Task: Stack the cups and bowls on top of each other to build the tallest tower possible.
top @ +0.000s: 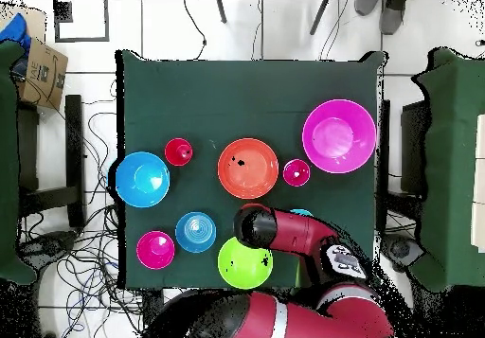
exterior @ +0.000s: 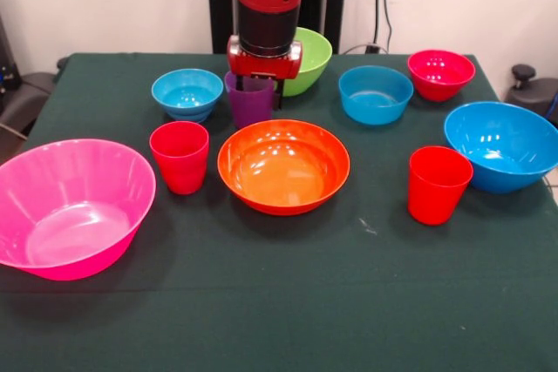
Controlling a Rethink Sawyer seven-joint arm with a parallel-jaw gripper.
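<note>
My gripper hangs straight down over the purple cup, which stands behind the orange bowl; how it grips is not visible. In the overhead view the arm hides that cup. Red cups stand at the front left and front right. Small blue bowls sit left and right of the gripper. The lime green bowl is behind it. A red-magenta bowl, a large blue bowl and a large pink bowl lie toward the edges. No tower stands; every piece rests singly.
From above, the orange bowl is mid-table, between the pink bowl and the large blue bowl. The lime bowl lies by the robot's base. Cables cover the floor around the green table.
</note>
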